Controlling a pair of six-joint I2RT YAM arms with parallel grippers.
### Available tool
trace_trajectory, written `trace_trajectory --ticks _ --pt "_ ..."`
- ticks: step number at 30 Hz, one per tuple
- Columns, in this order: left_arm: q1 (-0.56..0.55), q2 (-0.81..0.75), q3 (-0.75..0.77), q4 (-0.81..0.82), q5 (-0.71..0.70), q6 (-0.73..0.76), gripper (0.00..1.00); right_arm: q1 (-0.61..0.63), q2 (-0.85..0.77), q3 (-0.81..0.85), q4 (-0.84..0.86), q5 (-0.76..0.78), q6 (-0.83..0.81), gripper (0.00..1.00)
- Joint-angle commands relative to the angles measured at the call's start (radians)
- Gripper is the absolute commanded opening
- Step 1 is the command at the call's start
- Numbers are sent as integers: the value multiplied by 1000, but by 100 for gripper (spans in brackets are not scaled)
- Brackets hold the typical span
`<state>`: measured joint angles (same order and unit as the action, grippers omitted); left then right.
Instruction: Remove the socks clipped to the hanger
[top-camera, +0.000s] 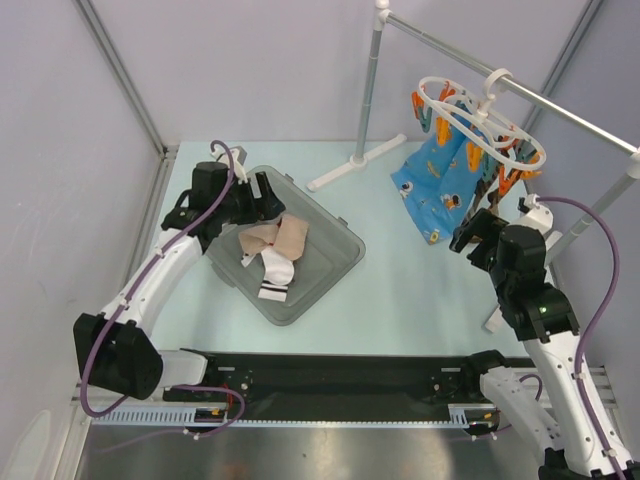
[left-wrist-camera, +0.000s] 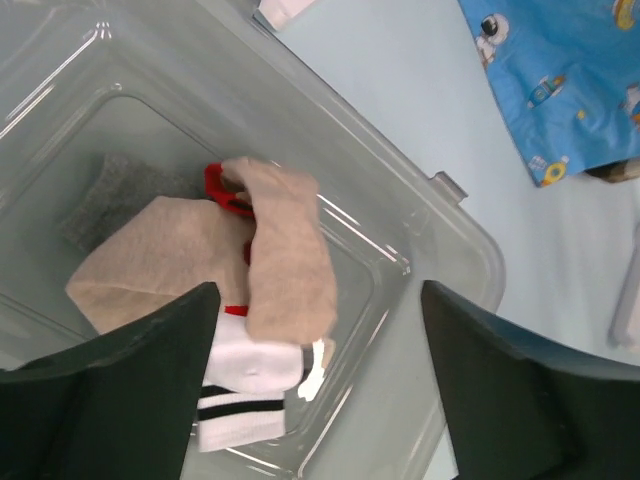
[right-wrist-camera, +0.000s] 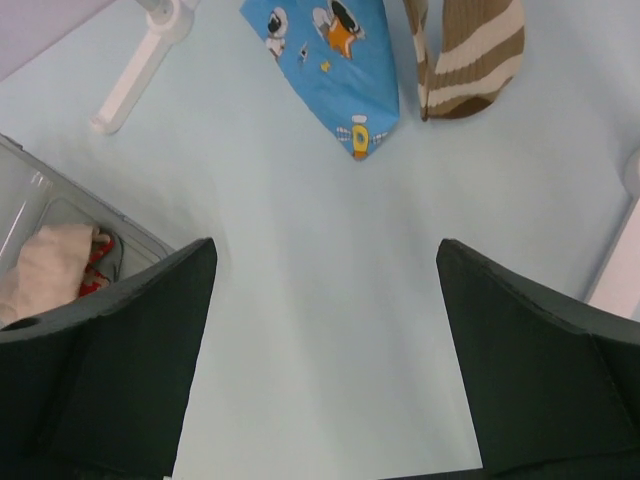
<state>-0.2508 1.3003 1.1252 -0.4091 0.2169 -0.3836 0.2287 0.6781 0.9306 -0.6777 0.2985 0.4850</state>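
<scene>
While the hanger (top-camera: 480, 125) hangs by its hook from the silver rail (top-camera: 570, 113) over the far right corner of the table (top-camera: 400, 300), socks and a cloth remain clipped to it.

Top view: white oval plastic ring, orange clips. A blue cloth hangs from it, corner down toward the table. Whether the cloth touches it cannot be told. The right gripper (top-camera: 478, 232) sits just beside the cloth on the near side.

Right wrist view adds what the top view hides behind the arm: a brown-and-tan striped sock (right-wrist-camera: 470, 50), ribbed knit, hanging next to the blue cloth. It also shows the right fingers spread wide with nothing between them.

Writing: none legible. The blue fabric is smooth, with printed pictures only: astronaut figures and a small rocket.

The bin (top-camera: 330, 275) is clear plastic, rectangular with rounded corners, and sits toward the left edge of the table. The left gripper (top-camera: 262, 192) is over its far rim.

Left wrist view looks down into the bin. Fingers are apart and hold nothing. Below them lie beige socks (left-wrist-camera: 290, 250), soft and matte, with red patches, and a white cuff with black stripes (left-wrist-camera: 240, 415). A grey sock (left-wrist-camera: 110, 190) lies beneath, not distinguishable in the top view.
</scene>
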Motion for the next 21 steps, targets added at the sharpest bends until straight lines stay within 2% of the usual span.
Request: trace_trajectory --ticks 1,4,10,13,17,18,21 --pt "2 -25 -8 3 6 6 90 -3 -14 -67 113 36 44 96" --pt "2 -54 -18 33 54 18 100 -5 9 -162 226 79 62 95" --pt "2 -68 -33 55 151 41 99 -41 156 -187 420 159 12 95" --pt "2 -72 -45 65 218 49 97 -156 235 -193 510 108 10 92" --pt "2 -84 -48 73 259 55 97 -247 291 -261 706 70 6 78" --pt "2 -88 -50 81 262 49 97 -250 310 -274 742 82 4 70" --pt "2 -107 -59 102 277 39 97 -259 340 -299 829 74 4 63"
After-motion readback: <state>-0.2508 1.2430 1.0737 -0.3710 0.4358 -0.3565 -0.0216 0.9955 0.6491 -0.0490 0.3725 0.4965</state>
